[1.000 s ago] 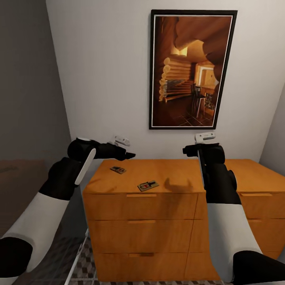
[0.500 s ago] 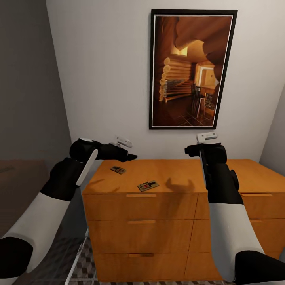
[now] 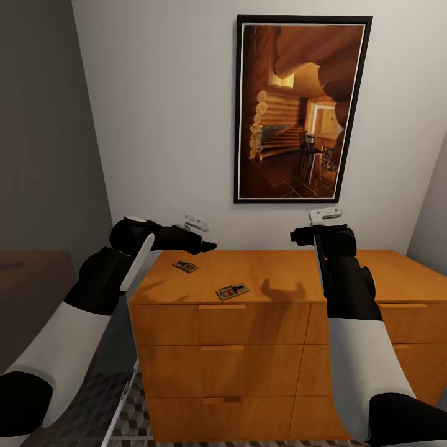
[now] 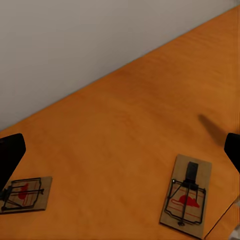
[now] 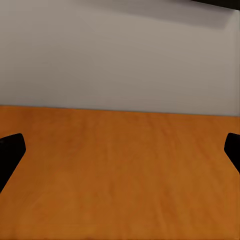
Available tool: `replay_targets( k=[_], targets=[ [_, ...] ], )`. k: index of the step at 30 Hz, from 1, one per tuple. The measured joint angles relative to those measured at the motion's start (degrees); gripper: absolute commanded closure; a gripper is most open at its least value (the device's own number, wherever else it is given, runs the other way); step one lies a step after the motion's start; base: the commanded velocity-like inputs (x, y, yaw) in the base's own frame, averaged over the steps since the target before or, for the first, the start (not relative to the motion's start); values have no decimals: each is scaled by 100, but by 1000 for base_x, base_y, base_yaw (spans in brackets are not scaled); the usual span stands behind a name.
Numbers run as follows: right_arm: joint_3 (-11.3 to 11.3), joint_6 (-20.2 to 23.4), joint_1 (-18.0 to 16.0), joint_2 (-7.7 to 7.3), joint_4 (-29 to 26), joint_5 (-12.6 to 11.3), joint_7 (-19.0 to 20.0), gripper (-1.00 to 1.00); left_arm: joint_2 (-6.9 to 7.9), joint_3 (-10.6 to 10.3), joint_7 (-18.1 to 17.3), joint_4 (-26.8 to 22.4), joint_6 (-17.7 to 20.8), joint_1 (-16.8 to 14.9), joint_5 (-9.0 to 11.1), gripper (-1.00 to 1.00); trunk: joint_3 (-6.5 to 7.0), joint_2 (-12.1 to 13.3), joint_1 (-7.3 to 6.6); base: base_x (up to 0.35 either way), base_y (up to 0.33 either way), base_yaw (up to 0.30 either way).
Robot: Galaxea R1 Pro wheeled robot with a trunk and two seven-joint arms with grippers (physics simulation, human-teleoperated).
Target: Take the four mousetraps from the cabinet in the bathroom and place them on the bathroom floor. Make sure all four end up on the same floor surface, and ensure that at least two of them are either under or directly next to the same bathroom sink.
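The orange-brown cabinet (image 3: pixel 223 323) stands against the white wall on the cube-patterned floor (image 3: pixel 133 417). Two mousetraps lie flat on its top, well apart: one (image 3: pixel 232 291) near the front edge above the top drawer, the other (image 3: pixel 185 267) farther back toward the left.

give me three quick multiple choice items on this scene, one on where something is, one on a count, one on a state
1. Where do the mousetraps lie?
A. on the cabinet top
B. on the floor
C. in an open drawer

2. How many mousetraps show on the cabinet?
A. one
B. two
C. four

3. How is the left gripper?
A. shut on a mousetrap
B. open, holding nothing
C. shut on a drawer handle

Answers:
1. A: both mousetraps, near and far, rest flat on the cabinet top.
2. B: two boards lie there.
3. B: the left gripper has its fingers wide apart above the wood.
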Motion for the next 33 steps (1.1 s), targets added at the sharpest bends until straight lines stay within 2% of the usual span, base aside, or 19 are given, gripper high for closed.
replay_targets(
  k=[13,16,22,28,33],
  targets=[
    [0,0,0,-7,0,-32,7,-100,5,-45,-4,0,6,9,131,-100,0,0,0,-10,0,0],
    [0,0,0,-7,3,-35,8,-100,6,-161,-2,6,7,14,168,-100,0,0,0,-2,0,0],
    [0,0,0,-3,7,-37,9,-100,12,-580,-1,20,8,17,214,-100,0,0,0,0,0,0],
    [0,0,0,-2,10,-38,9,-100,15,-797,-17,30,8,18,227,-100,0,0,0,0,0,0],
    [0,0,0,-1,14,-34,7,-100,15,-863,-26,39,8,18,241,-100,0,0,0,0,0,0]
  ],
)
